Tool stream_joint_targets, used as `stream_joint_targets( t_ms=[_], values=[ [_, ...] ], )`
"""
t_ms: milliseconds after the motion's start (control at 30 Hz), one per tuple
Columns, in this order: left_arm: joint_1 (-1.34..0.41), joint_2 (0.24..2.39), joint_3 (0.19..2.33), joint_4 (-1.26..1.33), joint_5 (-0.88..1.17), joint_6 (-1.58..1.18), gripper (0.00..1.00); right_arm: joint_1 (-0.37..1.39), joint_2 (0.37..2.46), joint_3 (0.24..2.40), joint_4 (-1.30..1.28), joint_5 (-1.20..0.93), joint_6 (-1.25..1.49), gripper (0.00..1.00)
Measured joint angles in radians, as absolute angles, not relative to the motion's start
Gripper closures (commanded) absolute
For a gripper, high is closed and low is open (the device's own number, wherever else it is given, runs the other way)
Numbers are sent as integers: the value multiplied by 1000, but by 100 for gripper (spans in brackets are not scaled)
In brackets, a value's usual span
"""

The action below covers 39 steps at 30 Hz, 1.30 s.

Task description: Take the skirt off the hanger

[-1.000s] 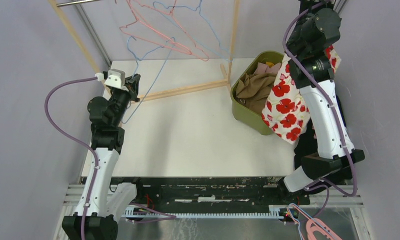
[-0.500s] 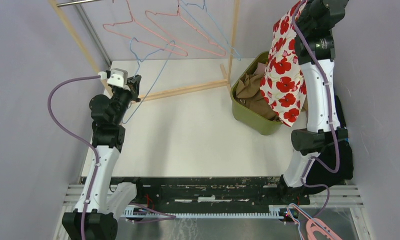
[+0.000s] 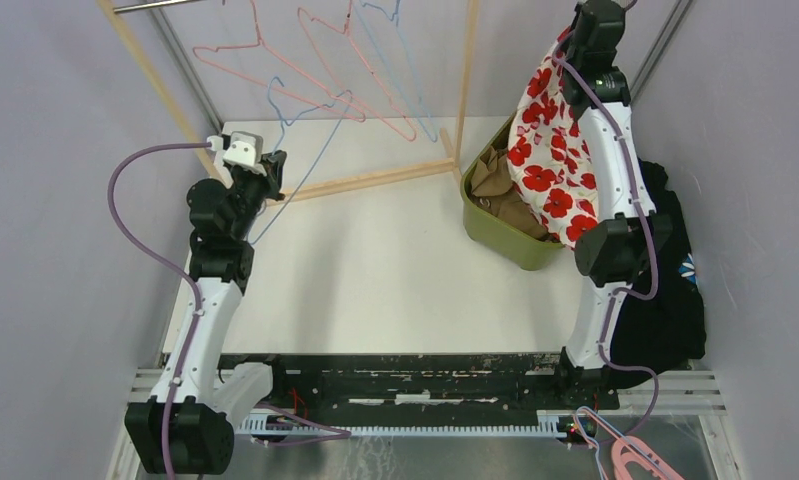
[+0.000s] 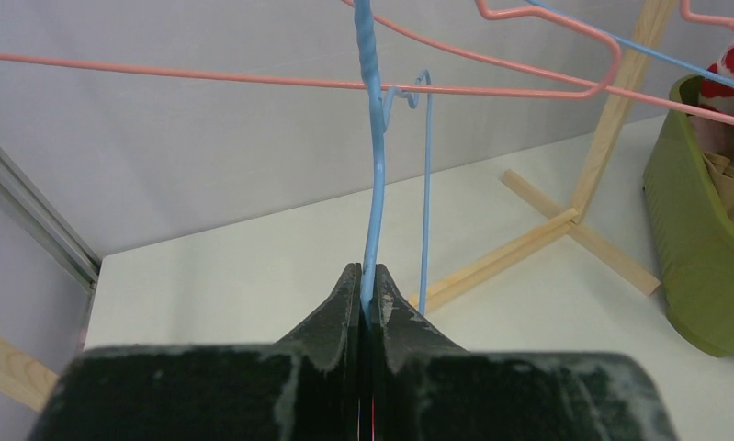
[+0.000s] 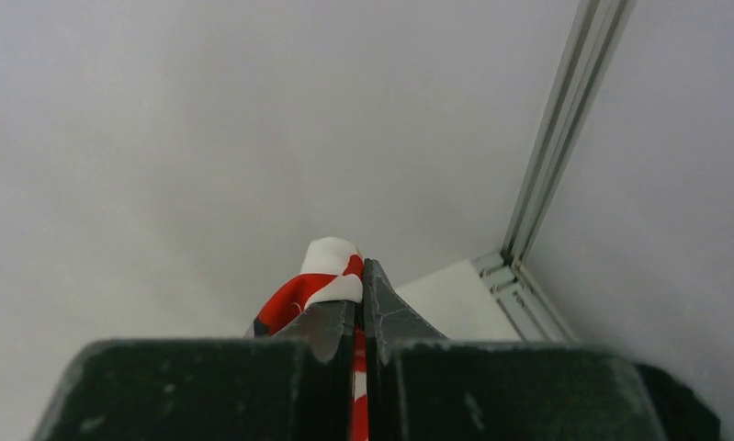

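Observation:
My right gripper (image 3: 585,22) is raised high at the back right and shut on the white skirt with red poppies (image 3: 553,165), which hangs down beside the arm over the green bin. In the right wrist view a fold of the skirt (image 5: 319,280) sticks out between the closed jaws of the gripper (image 5: 360,285). My left gripper (image 3: 272,172) is shut on the shoulder wire of a blue hanger (image 3: 305,165) at the back left. In the left wrist view the blue hanger (image 4: 373,184) rises from the closed gripper (image 4: 370,287), bare of cloth.
A wooden rack (image 3: 375,180) stands at the back with pink hangers (image 3: 305,70) and another blue one on it. A green bin (image 3: 495,235) holds brown clothes. Dark clothing (image 3: 670,300) lies at the right edge. A pink hanger (image 3: 635,458) lies at the near right.
My right arm has stretched down and back, lowering the skirt closer to the table. The rack's hangers have swung. My left gripper has shifted slightly right, still holding the blue hanger.

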<state>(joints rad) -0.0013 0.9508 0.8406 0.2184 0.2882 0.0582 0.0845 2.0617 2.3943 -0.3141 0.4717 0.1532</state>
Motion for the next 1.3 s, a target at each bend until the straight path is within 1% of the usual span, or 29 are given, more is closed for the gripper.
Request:
stream_joint_targets(
  t_ms=[67, 100, 200, 300, 367, 500, 633, 733, 800, 1000, 1100, 1133, 1200, 1233, 1300],
  values=[
    [-1, 956, 841, 220, 288, 58, 97, 82, 2045, 2321, -316, 459, 191, 99],
    [-1, 958, 841, 221, 288, 58, 97, 82, 2022, 2251, -311, 452, 212, 99],
    [-1, 967, 841, 234, 289, 58, 97, 83, 1912, 1991, -319, 447, 266, 99],
    [-1, 981, 841, 244, 289, 61, 97, 89, 1757, 1678, -345, 458, 321, 99],
    [-1, 995, 841, 249, 288, 71, 97, 91, 1663, 1525, -382, 477, 354, 99],
    [-13, 1057, 850, 260, 263, 105, 97, 92, 1485, 1333, -452, 517, 408, 99],
    [-38, 1130, 865, 277, 237, 109, 97, 92, 1392, 1279, -493, 529, 467, 99],
    [-54, 1155, 867, 287, 235, 110, 97, 92, 1417, 1273, -510, 511, 532, 99],
    [-61, 1156, 867, 289, 234, 110, 97, 92, 1493, 1276, -509, 485, 578, 99],
    [-64, 1155, 889, 290, 234, 109, 97, 97, 1842, 1368, -501, 419, 699, 99],
    [-64, 1155, 912, 284, 233, 109, 97, 100, 1909, 1448, -518, 418, 725, 99],
    [-64, 1155, 920, 279, 229, 110, 97, 102, 1924, 1472, -519, 412, 729, 92],
    [-64, 1155, 931, 276, 221, 110, 97, 107, 1956, 1515, -511, 393, 727, 57],
    [-64, 1155, 935, 275, 215, 110, 97, 109, 1963, 1528, -508, 386, 727, 46],
    [-64, 1151, 936, 274, 204, 111, 97, 115, 1961, 1549, -516, 374, 695, 28]
  ],
)
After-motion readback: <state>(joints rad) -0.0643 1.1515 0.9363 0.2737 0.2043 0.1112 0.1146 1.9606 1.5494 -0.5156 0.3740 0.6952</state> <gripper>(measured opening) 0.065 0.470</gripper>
